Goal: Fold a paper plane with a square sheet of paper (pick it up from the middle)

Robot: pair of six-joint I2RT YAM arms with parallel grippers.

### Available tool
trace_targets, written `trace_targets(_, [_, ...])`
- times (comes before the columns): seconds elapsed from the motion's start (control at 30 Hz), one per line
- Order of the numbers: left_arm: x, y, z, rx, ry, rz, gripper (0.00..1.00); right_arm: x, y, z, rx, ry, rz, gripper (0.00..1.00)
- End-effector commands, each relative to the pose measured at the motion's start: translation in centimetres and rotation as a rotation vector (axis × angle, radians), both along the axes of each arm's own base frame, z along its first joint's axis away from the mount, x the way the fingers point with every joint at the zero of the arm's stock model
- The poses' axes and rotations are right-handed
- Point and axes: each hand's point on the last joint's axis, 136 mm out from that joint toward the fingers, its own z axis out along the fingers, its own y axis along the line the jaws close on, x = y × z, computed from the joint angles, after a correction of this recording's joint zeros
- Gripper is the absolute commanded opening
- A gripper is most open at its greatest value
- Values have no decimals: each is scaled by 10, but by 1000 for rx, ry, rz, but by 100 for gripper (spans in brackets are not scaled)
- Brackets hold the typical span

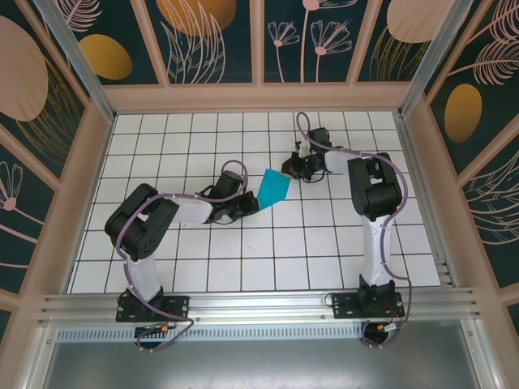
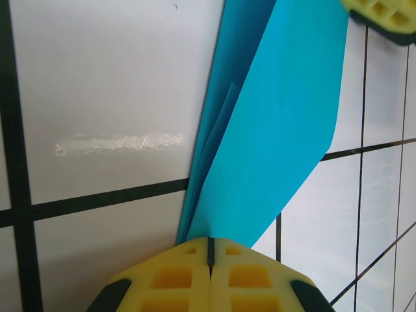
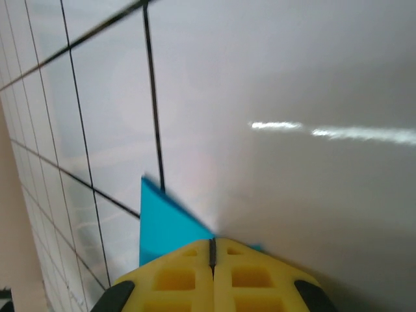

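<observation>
- Teal-blue paper sheet (image 1: 273,188), thin, folded to a layered angular shape, sits mid-table btwn the two grippers, one at each end.
- Left wrist view: paper (image 2: 273,130) shows at least two overlapping layers w/ a long straight crease. It narrows toward the camera and widens away from it.
- Right wrist view: only a small pointed corner of the paper (image 3: 162,224) pokes out to the left of the pads, rest hidden behind them.
- Can't tell if the paper touches the table or hangs just above it.
- Left gripper (image 1: 254,203) is at the paper's near-left end. In its wrist cam the yellow lattice pads (image 2: 210,250) are pressed together, jaws clamped on the narrow end of the sheet.
- Right gripper (image 1: 293,168) is at the paper's far-right end. Its yellow pads (image 3: 212,250) are also pressed together, pinching that corner.
- Right gripper's pad tip (image 2: 383,13) is seen past the paper's far corner in the left wrist view.
- White table w/ black grid lines (image 1: 243,259) lies under and all round the paper.
- Dark teal wall panels w/ floral print (image 1: 219,40) stand beyond the table, well apart from the paper.
</observation>
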Motion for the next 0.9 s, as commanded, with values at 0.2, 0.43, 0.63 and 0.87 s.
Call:
trace_targets(0.2, [-46, 40, -58, 188, 227, 24, 0, -2, 7, 60, -26, -202, 20, 5])
trace_targets(0.43, [-45, 39, -57, 179, 223, 27, 0, -79, 57, 37, -15, -133, 164, 4])
trace_targets(0.63, [-45, 38, -57, 175, 224, 29, 0, -101, 75, 12, -17, -69, 222, 0])
trace_targets(0.87, [-45, 39, -57, 177, 224, 31, 0, -108, 75, -5, -28, -21, 255, 0])
